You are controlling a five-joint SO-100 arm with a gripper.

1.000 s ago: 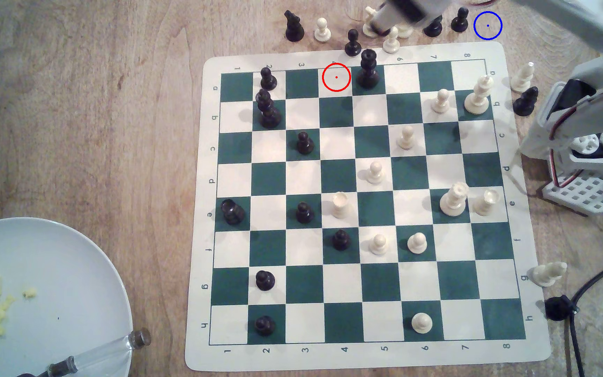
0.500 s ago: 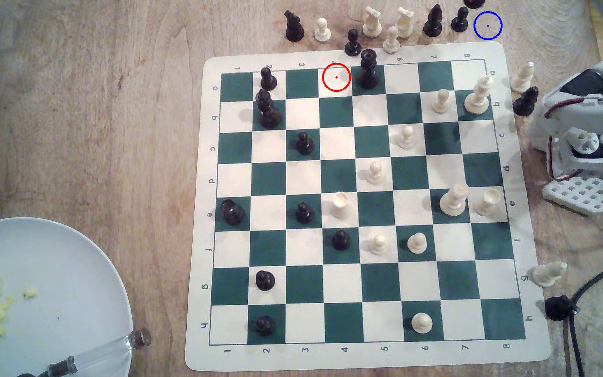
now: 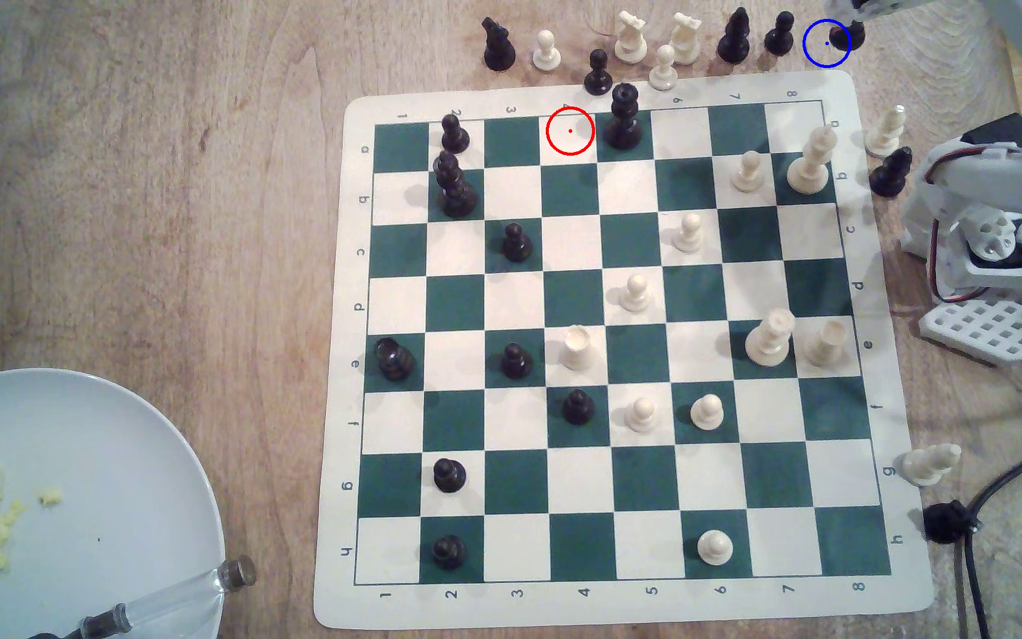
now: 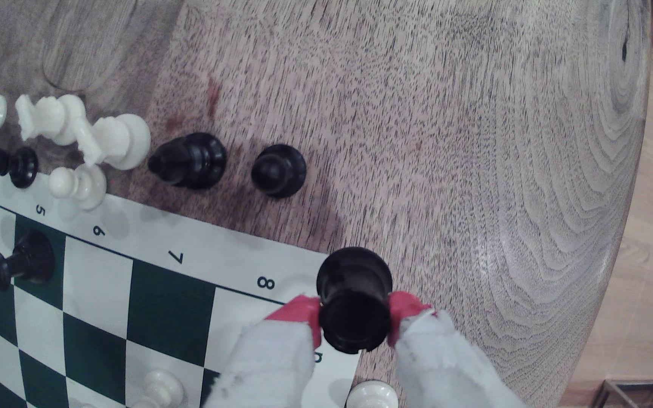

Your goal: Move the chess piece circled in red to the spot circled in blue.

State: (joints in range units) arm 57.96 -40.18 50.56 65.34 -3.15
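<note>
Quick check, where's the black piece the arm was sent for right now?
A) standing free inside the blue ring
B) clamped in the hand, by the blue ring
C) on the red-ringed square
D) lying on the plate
B: in the wrist view the hand has its red-tipped fingers pressed on both sides of the piece; the exterior view shows it at the blue ring's right edge.
</note>
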